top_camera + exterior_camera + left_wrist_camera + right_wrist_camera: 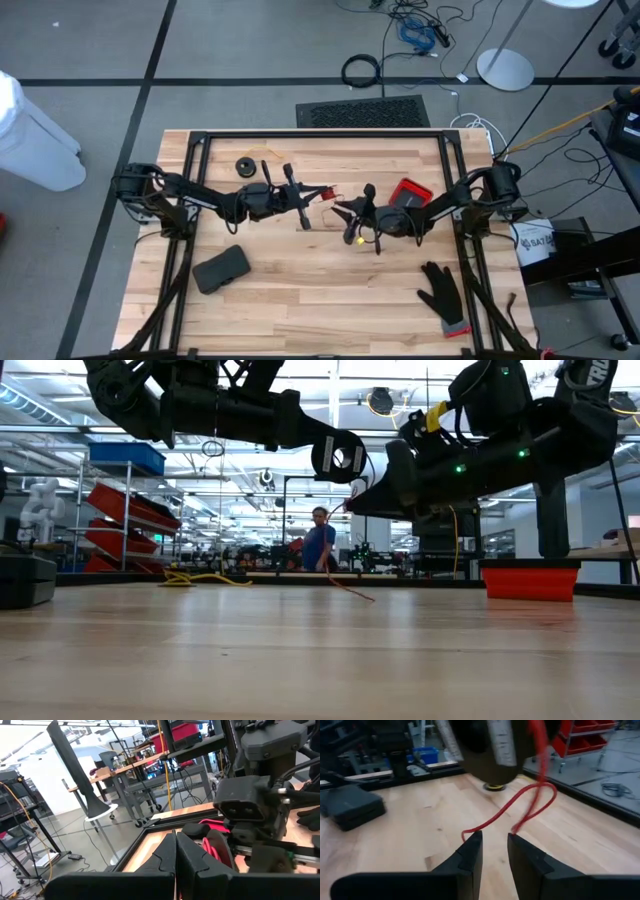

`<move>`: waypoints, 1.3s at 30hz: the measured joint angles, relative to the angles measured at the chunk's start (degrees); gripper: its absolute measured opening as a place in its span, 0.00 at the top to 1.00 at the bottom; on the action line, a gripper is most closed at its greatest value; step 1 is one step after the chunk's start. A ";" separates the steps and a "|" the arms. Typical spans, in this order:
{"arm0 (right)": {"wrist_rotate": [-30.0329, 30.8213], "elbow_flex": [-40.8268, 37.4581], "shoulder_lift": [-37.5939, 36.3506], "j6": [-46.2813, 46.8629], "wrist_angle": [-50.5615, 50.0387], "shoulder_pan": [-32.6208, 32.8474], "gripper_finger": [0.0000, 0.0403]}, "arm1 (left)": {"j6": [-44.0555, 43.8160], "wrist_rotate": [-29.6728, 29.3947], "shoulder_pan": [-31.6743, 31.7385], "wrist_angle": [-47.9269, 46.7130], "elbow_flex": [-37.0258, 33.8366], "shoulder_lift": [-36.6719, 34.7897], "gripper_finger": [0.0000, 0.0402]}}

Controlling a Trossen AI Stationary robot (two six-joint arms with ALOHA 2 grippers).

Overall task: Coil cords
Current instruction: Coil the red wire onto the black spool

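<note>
The red cord (520, 802) hangs from my left gripper (176, 851), which is shut over the table's middle (303, 200). The cord loops down, and its lower part lies on the wood. It also shows in the low view (352, 588). More red cord, wound up (209, 847), shows just past my left fingertips. My right gripper (495, 851) faces the left one (345, 210), held above the table with a narrow gap between its fingers and nothing in it. The yellow-tan cord (272, 155) lies at the far left by a small black spool (246, 166). My left gripper is shut with the red cord (540, 750) coming out below it, but the fingers hide the place of contact. The fingers lie level, pointing toward the table's right side. The cord hangs slack in a loop (547, 790), its lower end on the table.
A red bin (410, 190) stands behind my right gripper. A black glove (442, 292) lies at the near right and a black pouch (220, 268) at the near left. The black frame (320, 134) runs round the table. A person (320, 542) stands far off in the room.
</note>
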 joint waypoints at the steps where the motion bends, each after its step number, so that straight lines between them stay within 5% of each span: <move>1: -0.57 0.00 0.00 0.09 0.02 0.00 0.80 | -0.02 0.00 0.00 0.00 0.00 0.00 1.00; 39: -11.18 3.41 -0.07 -1.63 -4.67 -1.11 0.80 | 0.00 0.07 0.00 0.00 0.00 0.00 1.00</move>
